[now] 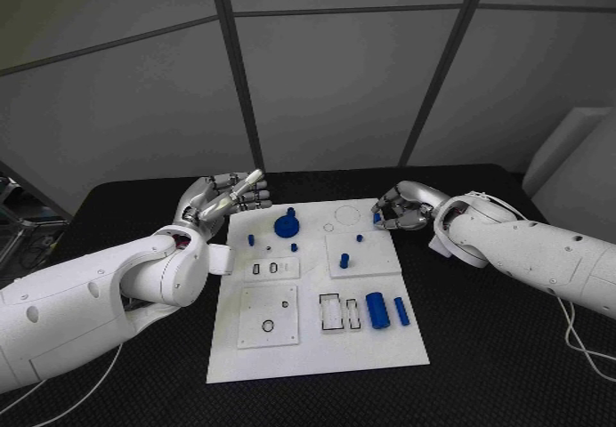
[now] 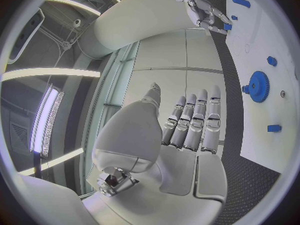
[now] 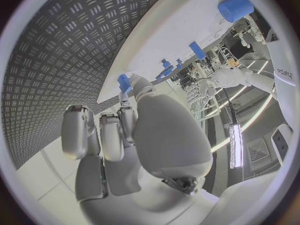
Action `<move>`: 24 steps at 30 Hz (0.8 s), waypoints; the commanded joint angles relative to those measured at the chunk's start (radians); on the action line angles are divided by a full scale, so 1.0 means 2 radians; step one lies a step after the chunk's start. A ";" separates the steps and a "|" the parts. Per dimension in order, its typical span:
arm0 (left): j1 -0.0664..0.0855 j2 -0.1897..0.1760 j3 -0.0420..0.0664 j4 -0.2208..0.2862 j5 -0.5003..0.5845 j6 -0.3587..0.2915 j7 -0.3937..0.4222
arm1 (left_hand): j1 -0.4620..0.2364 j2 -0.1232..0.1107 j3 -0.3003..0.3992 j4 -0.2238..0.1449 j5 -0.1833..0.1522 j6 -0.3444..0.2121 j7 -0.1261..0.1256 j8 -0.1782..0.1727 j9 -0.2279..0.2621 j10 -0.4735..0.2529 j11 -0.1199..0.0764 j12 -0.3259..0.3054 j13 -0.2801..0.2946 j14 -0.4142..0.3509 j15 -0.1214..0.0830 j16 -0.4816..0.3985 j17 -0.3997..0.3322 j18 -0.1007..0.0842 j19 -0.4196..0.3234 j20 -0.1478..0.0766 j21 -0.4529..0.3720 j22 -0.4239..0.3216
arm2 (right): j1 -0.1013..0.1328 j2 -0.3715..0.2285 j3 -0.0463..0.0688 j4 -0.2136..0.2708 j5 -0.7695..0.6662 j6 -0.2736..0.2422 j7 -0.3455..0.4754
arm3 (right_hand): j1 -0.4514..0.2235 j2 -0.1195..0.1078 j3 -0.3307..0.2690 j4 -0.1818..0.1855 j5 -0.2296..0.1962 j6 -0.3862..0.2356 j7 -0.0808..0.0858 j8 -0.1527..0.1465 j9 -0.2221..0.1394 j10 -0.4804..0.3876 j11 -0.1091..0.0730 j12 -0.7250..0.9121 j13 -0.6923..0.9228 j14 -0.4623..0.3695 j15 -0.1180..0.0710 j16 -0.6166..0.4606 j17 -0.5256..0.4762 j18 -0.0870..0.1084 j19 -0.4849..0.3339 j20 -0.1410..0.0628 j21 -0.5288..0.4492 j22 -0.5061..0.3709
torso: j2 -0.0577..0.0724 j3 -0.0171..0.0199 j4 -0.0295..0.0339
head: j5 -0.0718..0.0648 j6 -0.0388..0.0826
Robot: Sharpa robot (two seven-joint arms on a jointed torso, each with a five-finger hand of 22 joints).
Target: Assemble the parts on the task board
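The white task board lies mid-table. On it are a blue gear, several small blue pegs such as one near the middle, and a thick blue cylinder beside a thinner one. My right hand hovers at the board's far right corner and pinches a small blue part at its fingertips; the part and the hand also show in the right wrist view. My left hand is raised by the far left corner, fingers straight and empty, the gear off to its side.
The board carries rectangular slots and a round recess near the right hand. Black table surrounds the board. Grey wall panels stand behind the table's far edge.
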 commanded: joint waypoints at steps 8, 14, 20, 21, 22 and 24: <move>0.001 0.001 0.000 -0.002 0.000 0.007 0.005 | 0.000 0.004 -0.003 -0.002 -0.001 0.003 0.023 -0.003 0.000 0.001 0.003 -0.003 0.000 0.000 0.001 -0.003 0.000 -0.007 -0.003 0.000 -0.003 -0.001 | 0.001 0.003 0.000 -0.004 -0.003 0.001 -0.008 | -0.002 0.007 0.008 -0.002 -0.008 0.020 -0.001 0.010 0.003 0.004 0.000 0.004 0.012 0.043 -0.001 0.003 0.086 0.003 0.004 0.001 0.002 0.001 | 0.000 0.0005 -0.0006 | -0.001 -0.003; 0.001 0.001 0.000 -0.002 0.000 0.007 0.005 | 0.000 0.004 -0.003 -0.002 -0.001 0.003 0.023 -0.003 0.000 0.001 0.003 -0.003 0.000 0.000 0.001 -0.003 0.000 -0.007 -0.003 0.000 -0.003 -0.001 | 0.001 0.005 0.000 -0.005 -0.003 0.003 -0.009 | -0.003 0.008 0.010 -0.003 -0.010 0.025 -0.002 0.012 0.003 0.005 -0.001 0.005 0.013 0.043 -0.001 0.003 0.086 0.003 0.004 0.000 0.003 0.002 | 0.000 0.0004 -0.0003 | -0.001 -0.003; 0.001 0.001 0.000 -0.002 0.000 0.007 0.005 | 0.000 0.004 -0.003 -0.002 -0.001 0.003 0.023 -0.003 0.000 0.001 0.003 -0.003 0.000 0.000 0.001 -0.003 0.000 -0.007 -0.003 0.000 -0.003 -0.001 | 0.001 0.006 0.000 -0.006 -0.003 0.004 -0.011 | -0.003 0.008 0.011 -0.003 -0.011 0.026 -0.003 0.013 0.003 0.005 -0.001 0.005 0.014 0.043 -0.001 0.003 0.087 0.003 0.004 0.000 0.003 0.002 | 0.000 0.0005 -0.0004 | 0.000 -0.003; 0.001 0.001 0.000 -0.002 0.000 0.007 0.005 | 0.000 0.004 -0.003 -0.002 -0.001 0.003 0.023 -0.003 0.000 0.001 0.003 -0.003 0.000 0.000 0.001 -0.003 0.000 -0.007 -0.003 0.000 -0.003 -0.001 | 0.001 0.006 0.000 -0.006 -0.003 0.005 -0.011 | -0.003 0.008 0.011 -0.003 -0.011 0.026 -0.003 0.013 0.003 0.005 -0.001 0.005 0.014 0.043 -0.001 0.003 0.087 0.003 0.004 0.000 0.003 0.002 | 0.000 0.0005 -0.0004 | -0.001 -0.003; 0.001 0.001 0.000 -0.002 0.000 0.007 0.005 | 0.001 0.004 -0.002 -0.002 -0.001 0.003 0.023 -0.003 0.000 0.001 0.003 -0.003 0.000 0.000 0.001 -0.003 0.000 -0.007 -0.003 0.000 -0.003 -0.001 | 0.001 0.006 0.000 -0.006 -0.003 0.005 -0.011 | -0.003 0.008 0.011 -0.003 -0.011 0.026 -0.003 0.013 0.003 0.005 -0.001 0.005 0.014 0.043 -0.001 0.003 0.087 0.003 0.004 0.000 0.003 0.002 | 0.000 0.0005 -0.0004 | -0.001 -0.003; 0.001 0.001 0.000 -0.001 0.000 0.008 0.005 | 0.001 0.005 -0.002 -0.003 -0.001 0.003 0.023 -0.003 0.000 0.001 0.003 -0.003 0.000 0.000 0.001 -0.003 0.000 -0.007 -0.003 0.000 -0.003 -0.001 | 0.001 0.007 0.000 -0.006 -0.004 0.005 -0.012 | -0.003 0.008 0.011 -0.003 -0.011 0.027 -0.003 0.014 0.003 0.005 -0.001 0.005 0.014 0.043 -0.002 0.003 0.087 0.003 0.005 0.000 0.003 0.002 | 0.000 0.0006 -0.0006 | 0.000 -0.004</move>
